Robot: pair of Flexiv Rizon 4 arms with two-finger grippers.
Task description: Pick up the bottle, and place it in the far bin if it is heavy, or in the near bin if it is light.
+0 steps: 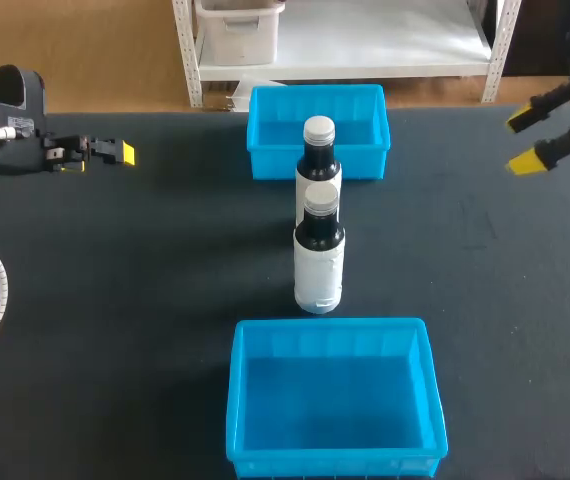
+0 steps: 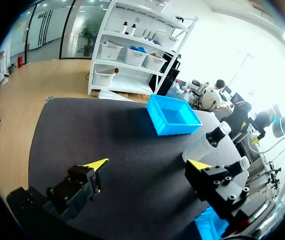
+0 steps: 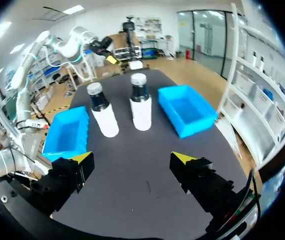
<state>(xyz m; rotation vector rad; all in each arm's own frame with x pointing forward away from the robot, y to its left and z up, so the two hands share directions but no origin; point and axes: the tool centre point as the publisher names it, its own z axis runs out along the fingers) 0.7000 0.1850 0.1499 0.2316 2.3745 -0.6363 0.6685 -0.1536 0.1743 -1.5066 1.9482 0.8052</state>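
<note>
Bottle count was two, not one: near bottle (image 1: 319,262) and far bottle (image 1: 318,160) stood upright in line between far bin (image 1: 265,140) and near bin (image 1: 240,400), probably staged for either drop. Neither was lifted, so weight was unknown. Left gripper (image 2: 147,165) and right gripper (image 1: 528,140) sat out wide, fingers apart, empty.

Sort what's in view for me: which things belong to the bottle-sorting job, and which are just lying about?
Belongs to the job:
near bottle, standing upright
far bottle, standing upright behind it
far bin
near bin
left gripper, open
right gripper, open

Just there:
black table
</note>
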